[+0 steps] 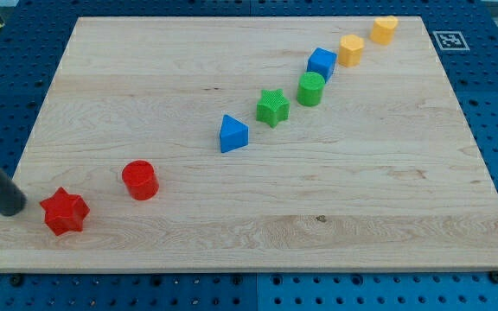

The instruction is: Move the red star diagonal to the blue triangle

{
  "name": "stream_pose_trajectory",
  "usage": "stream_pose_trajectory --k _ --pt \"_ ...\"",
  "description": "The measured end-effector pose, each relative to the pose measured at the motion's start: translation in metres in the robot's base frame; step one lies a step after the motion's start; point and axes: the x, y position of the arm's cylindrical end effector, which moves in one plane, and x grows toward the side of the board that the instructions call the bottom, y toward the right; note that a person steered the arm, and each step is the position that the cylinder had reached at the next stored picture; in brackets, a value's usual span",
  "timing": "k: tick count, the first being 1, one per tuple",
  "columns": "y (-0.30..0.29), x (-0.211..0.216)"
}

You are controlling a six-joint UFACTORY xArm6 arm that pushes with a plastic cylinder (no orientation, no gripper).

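The red star [65, 212] lies near the board's bottom-left corner, close to both the left and bottom edges of the wooden board [387, 216]. My tip [13, 207] sits just beside it at the star's nine o'clock, a narrow gap showing between them; there are no fingers on this rod, so there is nothing to open or close and nothing is held. The blue triangle [233, 134] stands well apart, at about two o'clock from the star, near the board's middle.

I judge the step in hand to be the start of the push: the tip is behind the star, lined up to drive it toward three o'clock. The next move calls for contact on the star's left side and a push rightward and slightly up, ending at a corner-to-corner spot off the triangle, most likely at its seven o'clock.

The red cylinder [140, 180] stands at the star's two o'clock, near the direct line, so a lower path looks safer. Beyond the triangle a row runs toward two o'clock: green star [272, 107], green cylinder [311, 88], blue cube [322, 62], and two orange blocks [350, 50] [385, 28]. The lower middle of the board gives broad room; the bottom edge stays near.
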Motion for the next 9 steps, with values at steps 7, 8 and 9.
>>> stream_pose_trajectory --k 7,8,9 --pt "0.079 0.053" --pt "0.076 0.035" --pt "0.077 0.015"
